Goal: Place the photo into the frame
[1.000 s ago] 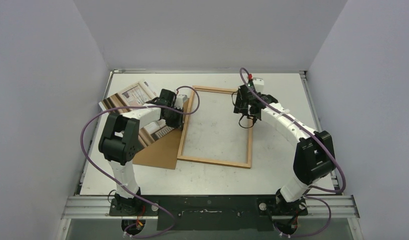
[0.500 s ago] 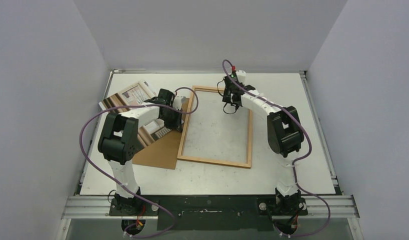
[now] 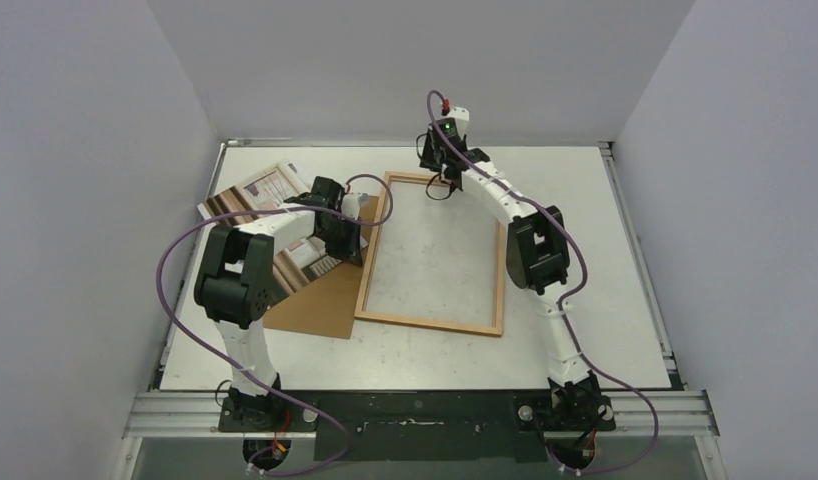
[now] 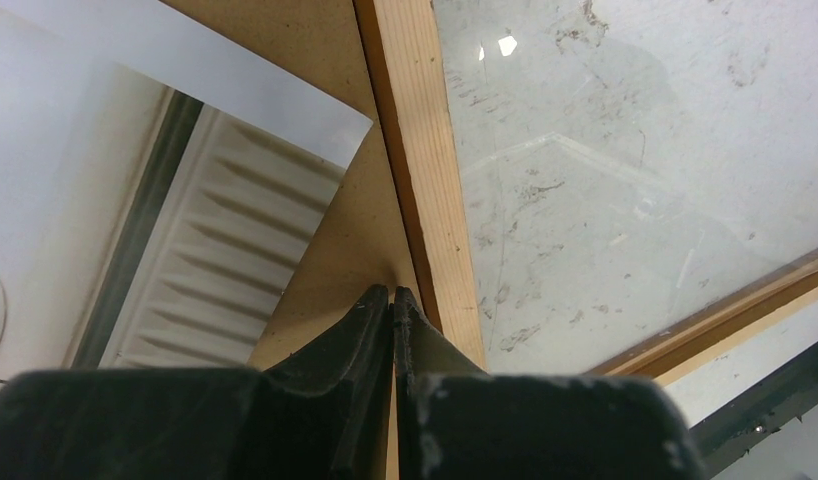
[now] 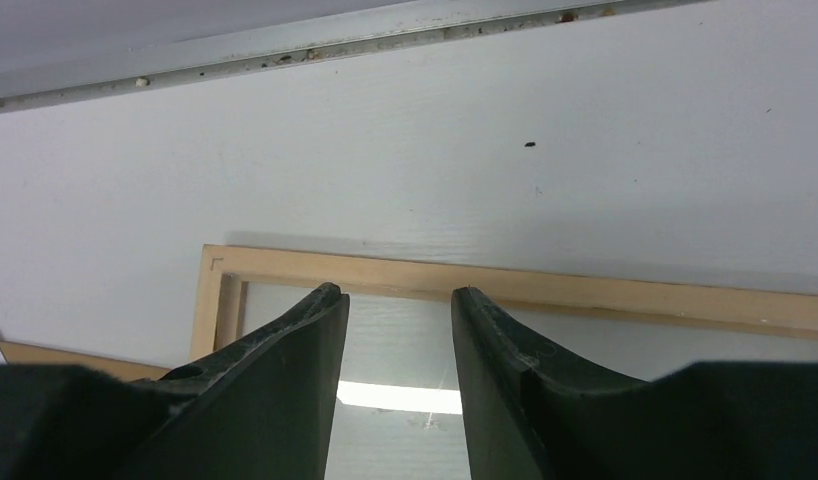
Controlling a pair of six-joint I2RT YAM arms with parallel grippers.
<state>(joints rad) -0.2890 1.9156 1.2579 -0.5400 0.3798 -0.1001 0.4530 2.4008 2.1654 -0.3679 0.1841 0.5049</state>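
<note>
The orange-brown wooden frame [image 3: 499, 270] lies flat mid-table with a glass pane inside it. The photo [image 3: 253, 195] lies to its left, partly under my left arm and overlapping the brown fibreboard backing sheet [image 3: 320, 300]. My left gripper [image 3: 353, 248] is shut and empty, tips low over the backing sheet [image 4: 360, 230] right beside the frame's left rail [image 4: 425, 200]. The photo's white-bordered corner [image 4: 215, 230] is just to its left. My right gripper [image 3: 440, 187] is open above the frame's far rail [image 5: 545, 285], near its far left corner.
Grey walls enclose the white table on three sides. A metal strip [image 5: 385, 40] runs along the far edge just beyond the frame. The pane [image 4: 605, 180] is scuffed and reflective.
My right arm has swung from the frame's right rail across to its far rail near the left corner, gripper still open. My left arm has barely moved.
</note>
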